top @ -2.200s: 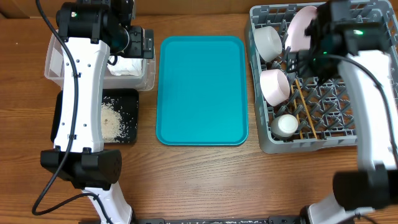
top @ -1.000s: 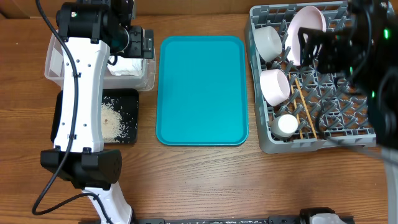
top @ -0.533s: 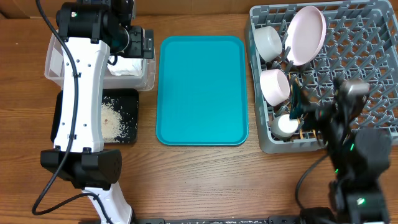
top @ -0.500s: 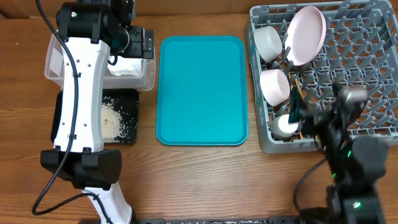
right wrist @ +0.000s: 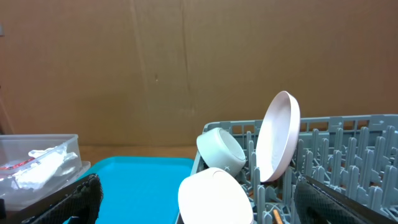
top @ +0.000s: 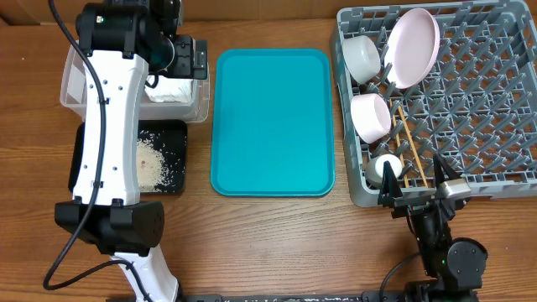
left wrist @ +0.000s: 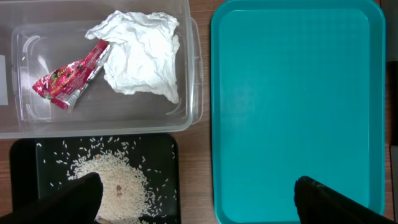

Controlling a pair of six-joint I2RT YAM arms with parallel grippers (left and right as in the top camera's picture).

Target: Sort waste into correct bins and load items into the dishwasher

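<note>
White napkin [left wrist: 142, 53] and red snack wrapper [left wrist: 65, 78] lie side by side in the clear tub [left wrist: 193, 74] at the worktop's far left corner. The wrapper's print is too small to read. The rice [left wrist: 115, 180] sits heaped in the black tray [left wrist: 25, 168] just in front of the tub, with loose grains around the heap.

From overhead the left arm covers much of the tub and part of that tray. Only the left wrist view shows the wrapper clearly.

At the far right corner the grey rack [top: 478, 101] holds a plate [top: 413, 46] on edge, a bowl [top: 362, 57], a second bowl [top: 371, 116], a cup [top: 386, 168] and chopsticks [top: 411, 147] lying across the grid. A teal tray [top: 271, 122] lies between tub and rack.

The left gripper [left wrist: 199, 190] hangs above the tub, fingers spread wide, holding nothing. The right gripper [top: 413, 184], at the rack's front edge, likewise gapes empty. Its wrist view shows the plate and both bowls from the side, with the rack's near part cut off.
</note>
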